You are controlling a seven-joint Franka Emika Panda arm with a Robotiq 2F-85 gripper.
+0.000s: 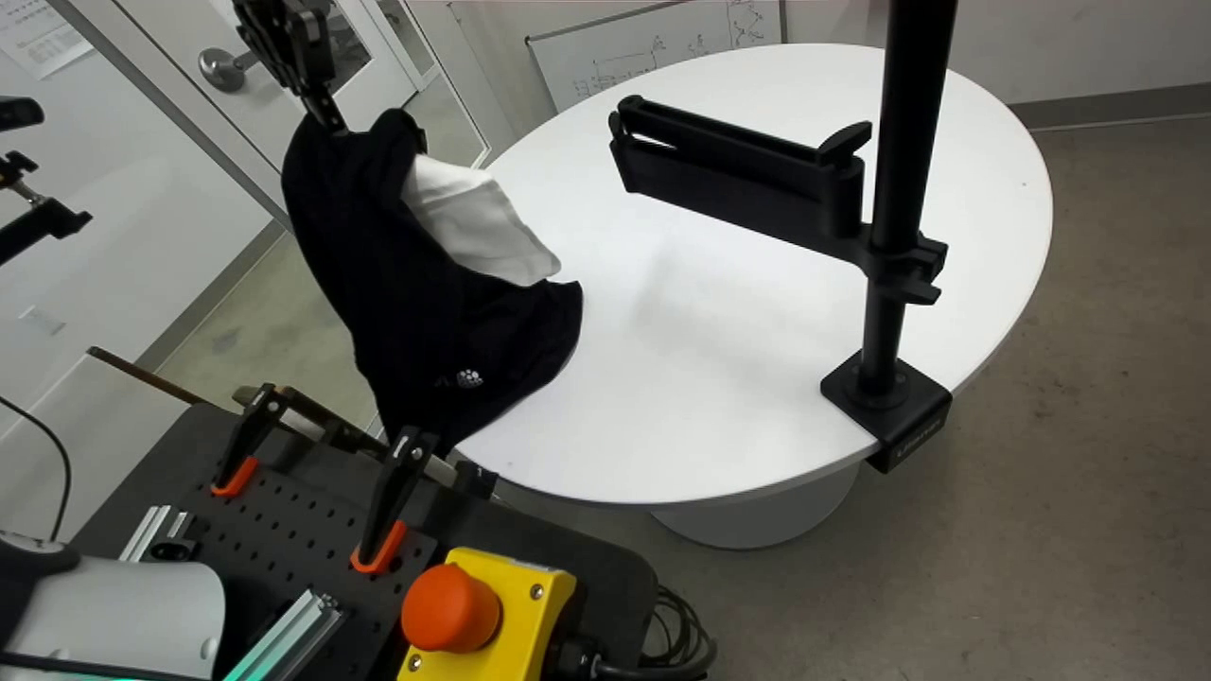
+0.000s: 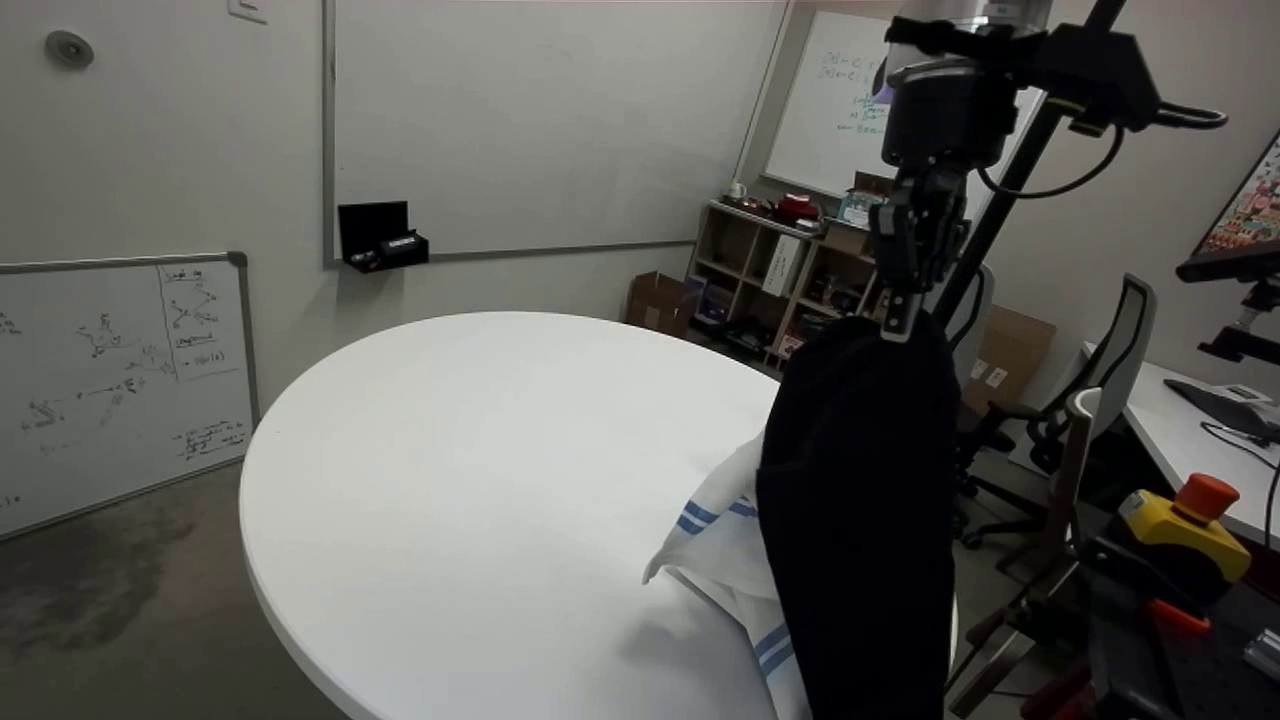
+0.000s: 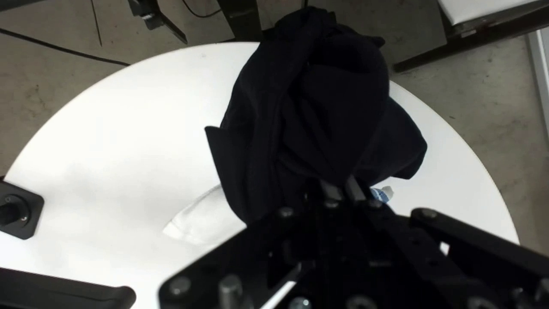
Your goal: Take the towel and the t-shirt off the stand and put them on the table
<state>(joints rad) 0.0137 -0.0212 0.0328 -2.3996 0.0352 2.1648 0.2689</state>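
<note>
Okay, jaws gripped black T-shirt [image 2: 860, 520], lower right in an exterior view; blue-striped towel [image 2: 725, 548] jutted over worktop [image 2: 480, 480].

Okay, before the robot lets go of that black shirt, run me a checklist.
1. Grip on the t-shirt: ok, the gripper has its jaws shut on it.
2. The towel and t-shirt off the stand: ok.
3. The towel free of the jaws: cannot tell, partly hidden.
4. All of the t-shirt over the table: cannot tell, it overlaps the edge in the wrist view.
5. The t-shirt lying flat: not ok, it hangs from the jaws.
</note>
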